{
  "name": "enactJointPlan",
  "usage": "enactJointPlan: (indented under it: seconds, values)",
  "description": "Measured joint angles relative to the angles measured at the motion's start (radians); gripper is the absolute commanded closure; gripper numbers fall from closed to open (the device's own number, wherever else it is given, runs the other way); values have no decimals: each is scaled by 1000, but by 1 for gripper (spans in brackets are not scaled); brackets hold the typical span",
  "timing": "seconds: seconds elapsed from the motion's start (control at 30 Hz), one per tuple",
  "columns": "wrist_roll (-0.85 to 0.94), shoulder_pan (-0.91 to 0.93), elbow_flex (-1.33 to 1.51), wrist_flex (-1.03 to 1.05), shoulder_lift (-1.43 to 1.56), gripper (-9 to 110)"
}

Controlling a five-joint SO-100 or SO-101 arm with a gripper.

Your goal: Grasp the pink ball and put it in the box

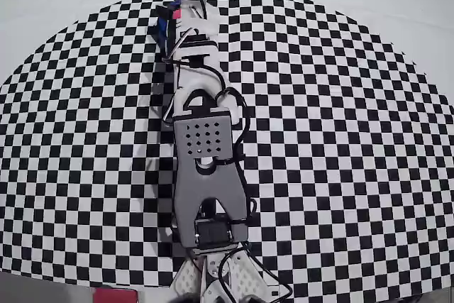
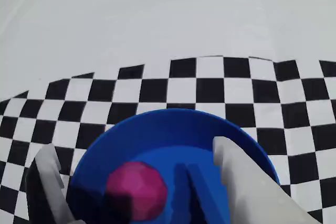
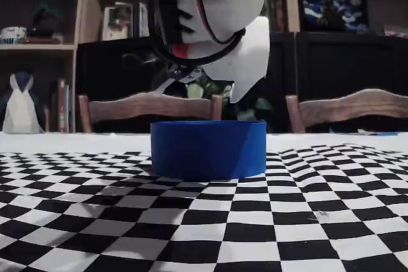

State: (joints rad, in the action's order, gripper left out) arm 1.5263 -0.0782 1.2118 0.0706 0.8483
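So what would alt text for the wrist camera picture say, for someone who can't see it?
A pink ball lies inside a round blue box, seen from just above between the two white fingers of the open pincer. The box stands on a black-and-white checkered cloth.

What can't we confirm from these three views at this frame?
- Overhead view: the arm covers the blue box almost wholly; the pink ball shows only as a sliver.
- Fixed view: the box wall hides its inside, so no ball is visible there.
- Wrist view: the bottom edge cuts off the gripper; whether the ball is released or touches the floor is unclear.
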Motion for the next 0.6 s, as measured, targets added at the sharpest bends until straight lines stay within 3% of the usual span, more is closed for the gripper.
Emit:
enactJointPlan:
  seconds: [0.43, 0.5, 0.57, 0.6]
  values:
    - [-209, 12, 66, 0, 107, 73]
    - [-290, 9, 101, 0, 164, 80]
    - [-390, 6, 144, 0, 229, 97]
    - [-456, 6, 170, 0, 261, 99]
